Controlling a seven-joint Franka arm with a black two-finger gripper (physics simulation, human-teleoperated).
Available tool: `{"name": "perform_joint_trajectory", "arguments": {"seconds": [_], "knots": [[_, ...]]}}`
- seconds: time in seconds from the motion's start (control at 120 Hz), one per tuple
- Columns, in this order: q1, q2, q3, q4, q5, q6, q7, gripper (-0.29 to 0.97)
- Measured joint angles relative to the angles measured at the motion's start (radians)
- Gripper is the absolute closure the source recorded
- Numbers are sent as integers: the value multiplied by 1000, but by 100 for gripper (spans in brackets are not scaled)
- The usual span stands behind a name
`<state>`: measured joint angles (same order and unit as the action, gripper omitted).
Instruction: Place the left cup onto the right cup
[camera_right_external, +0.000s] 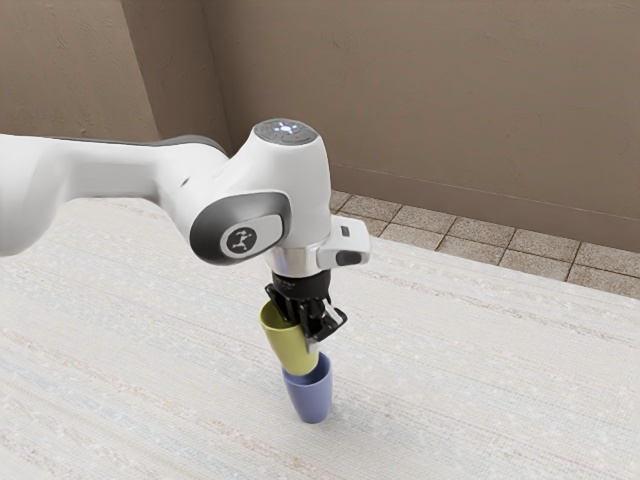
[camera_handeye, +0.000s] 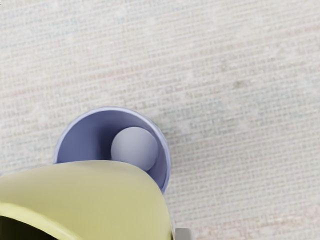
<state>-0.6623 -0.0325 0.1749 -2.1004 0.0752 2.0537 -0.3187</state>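
Yellow-green is the cup (camera_right_external: 286, 337) I am carrying. My pincer (camera_right_external: 310, 318) is clenched on its rim, just below the centre of the exterior frame. The cup hangs tilted, its mouth leaning toward the frame's left and its foot pointing down and to the right. Directly beneath that foot, low in the frame's middle, the blue cup (camera_right_external: 311, 396) stands upright on the pale woven table (camera_right_external: 480, 380). The foot sits right at the blue cup's mouth, but I cannot tell whether the two are touching. From my wrist camera, the yellow-green cup (camera_handeye: 85, 200) looms large and close, covering part of the blue cup's (camera_handeye: 87, 137) rim, and the blue cup's pale round floor is visible inside it. I judge the stacking to be nearly there but not seated. To finish well, I should bring the carried cup upright so its foot is square to the opening, centre it over that pale floor, and lower it slowly. A slanted foot could press on one side of the rim and tip the blue cup. I should let go only once the weight rests.
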Motion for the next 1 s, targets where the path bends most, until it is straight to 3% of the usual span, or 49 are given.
{"name": "perform_joint_trajectory", "arguments": {"seconds": [1.0], "knots": [[19, 94, -3, 55, 7, -3, -32, 79]]}}
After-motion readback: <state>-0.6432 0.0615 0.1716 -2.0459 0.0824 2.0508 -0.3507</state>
